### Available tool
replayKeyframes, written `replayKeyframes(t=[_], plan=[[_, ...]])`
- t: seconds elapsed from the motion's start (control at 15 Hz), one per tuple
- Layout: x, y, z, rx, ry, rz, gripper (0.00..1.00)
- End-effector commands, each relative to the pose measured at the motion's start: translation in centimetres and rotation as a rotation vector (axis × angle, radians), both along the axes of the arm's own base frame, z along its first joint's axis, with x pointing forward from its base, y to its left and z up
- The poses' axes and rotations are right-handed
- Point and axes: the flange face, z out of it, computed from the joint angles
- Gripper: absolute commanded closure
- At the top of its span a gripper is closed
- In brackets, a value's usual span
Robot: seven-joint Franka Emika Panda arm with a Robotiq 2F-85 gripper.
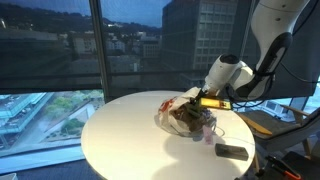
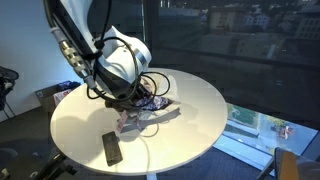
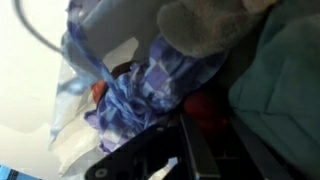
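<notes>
**Gripper (image 2: 135, 100) sunk in the bundle (image 1: 185, 115) at mid-table**

Closest in, the wrist view is filled with a blue-and-violet patterned cloth (image 3: 150, 85). A grey plush piece (image 3: 205, 25) lies above it, a teal cloth (image 3: 280, 90) on one side and clear plastic (image 3: 75, 95) on the other. Red shows at two spots; whether that is one thing or two I cannot tell. The gripper is pushed down into this bundle, which lies about the middle of the round white table (image 1: 120, 130). The jaws stand slightly open, but through cloth and blur I cannot tell whether they pinch anything.

By my judgement, the step in hand is a release inside the bundle. A next move calls for opening the jaws and letting go, lest the plastic drag the rest across the table.

Counted: one arm (image 1: 270, 50), one gripper, one bundle, one table, and one black flat device (image 2: 112, 148) near the table's rim. Beyond the table stand dark windows (image 1: 60, 50).
</notes>
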Motion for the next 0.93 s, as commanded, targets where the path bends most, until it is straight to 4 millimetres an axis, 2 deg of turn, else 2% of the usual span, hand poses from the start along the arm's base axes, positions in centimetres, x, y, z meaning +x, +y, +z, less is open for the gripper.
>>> replayKeyframes(t=[0.0, 0.13, 0.2, 0.27, 0.33, 0.47, 0.87], plan=[[2.4, -0.6, 0.3, -0.125, -0.022, -0.048, 0.92], [2.9, -0.3, 0.8, -0.168, -0.036, -0.05, 0.92], [2.8, 0.2, 1.0, -0.175, -0.036, -0.045, 0.89], [2.5, 0.7, 1.1, -0.165, -0.034, -0.037, 0.61], [2.2, 1.2, 1.2, -0.157, -0.033, -0.03, 0.6], [1.3, 1.9, 1.6, -0.154, -0.025, -0.029, 0.47], [-0.9, 1.1, 3.8, -0.307, -0.008, -0.152, 0.01]])
